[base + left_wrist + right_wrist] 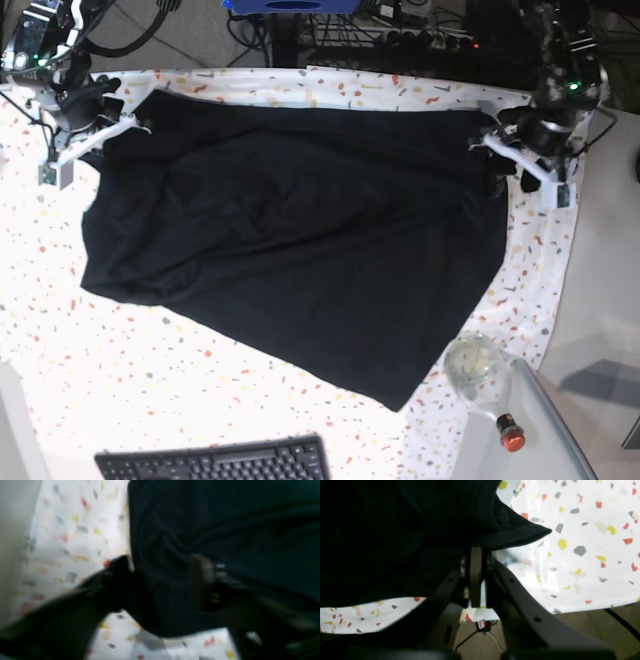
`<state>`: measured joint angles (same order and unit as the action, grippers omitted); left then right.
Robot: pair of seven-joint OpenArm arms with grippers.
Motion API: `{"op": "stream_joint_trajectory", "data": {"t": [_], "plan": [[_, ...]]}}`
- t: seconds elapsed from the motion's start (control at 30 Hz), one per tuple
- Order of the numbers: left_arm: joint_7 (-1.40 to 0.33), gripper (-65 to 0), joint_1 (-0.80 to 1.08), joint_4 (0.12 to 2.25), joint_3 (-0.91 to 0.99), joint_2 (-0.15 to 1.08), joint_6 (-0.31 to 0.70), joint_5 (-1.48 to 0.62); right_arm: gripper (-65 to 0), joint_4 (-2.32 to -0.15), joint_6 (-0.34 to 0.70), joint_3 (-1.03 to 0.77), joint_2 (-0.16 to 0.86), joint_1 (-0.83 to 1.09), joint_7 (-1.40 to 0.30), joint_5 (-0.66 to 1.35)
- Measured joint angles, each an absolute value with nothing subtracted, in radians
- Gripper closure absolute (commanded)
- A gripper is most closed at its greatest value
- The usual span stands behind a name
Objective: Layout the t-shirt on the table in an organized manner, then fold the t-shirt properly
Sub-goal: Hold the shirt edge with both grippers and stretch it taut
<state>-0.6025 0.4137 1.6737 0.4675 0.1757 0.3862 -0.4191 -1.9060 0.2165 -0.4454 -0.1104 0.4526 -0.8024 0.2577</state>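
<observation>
The black t-shirt lies spread over the speckled white table, with creases and a ragged lower hem. In the base view my right gripper sits at the shirt's top-left corner. In the right wrist view its fingers are pressed together, shut on the edge of the t-shirt. My left gripper is at the shirt's top-right corner. The left wrist view is blurred, but there the left gripper has its jaws wide apart, open over the dark cloth.
A black keyboard lies at the front edge. A round glass jar and a small red-capped item sit at the front right beside a glass panel. The table's right edge runs close to the left arm. Cables lie on the floor.
</observation>
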Motion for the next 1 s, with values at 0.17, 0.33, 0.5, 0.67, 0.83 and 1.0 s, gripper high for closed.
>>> {"op": "stream_joint_trajectory", "data": {"t": [0.17, 0.33, 0.5, 0.67, 0.83, 1.0], "plan": [[-0.588, -46.7, 0.414, 1.489, 0.494, 0.234, 0.468, -0.53, -3.3, -1.903, 0.216, -0.445, -0.116, 0.455, -0.806, 0.259], [-0.583, -42.6, 0.418, 1.422, 0.494, 0.224, 0.476, -0.525, -25.8, -1.903, 0.216, -0.445, -0.116, 0.455, -0.805, 0.258], [-0.501, -42.3, 0.416, 1.423, 0.501, 0.223, 0.477, -0.532, -28.5, -1.903, 0.216, -0.445, -0.116, 0.456, -0.805, 0.258], [-0.503, -42.5, 0.415, 1.356, 0.651, 0.226, 0.465, -0.524, -28.5, -1.903, 0.216, -0.445, -0.116, 0.456, -0.805, 0.258], [-0.506, -42.6, 0.383, 1.29, 0.658, 0.245, 0.475, -0.525, -28.5, -1.903, 0.216, -0.445, -0.116, 0.456, -0.802, 0.258], [-0.501, -42.5, 0.336, 1.267, 0.617, 0.253, 0.479, -0.528, -28.5, -1.903, 0.216, -0.445, -0.116, 0.455, -0.802, 0.259]]}}
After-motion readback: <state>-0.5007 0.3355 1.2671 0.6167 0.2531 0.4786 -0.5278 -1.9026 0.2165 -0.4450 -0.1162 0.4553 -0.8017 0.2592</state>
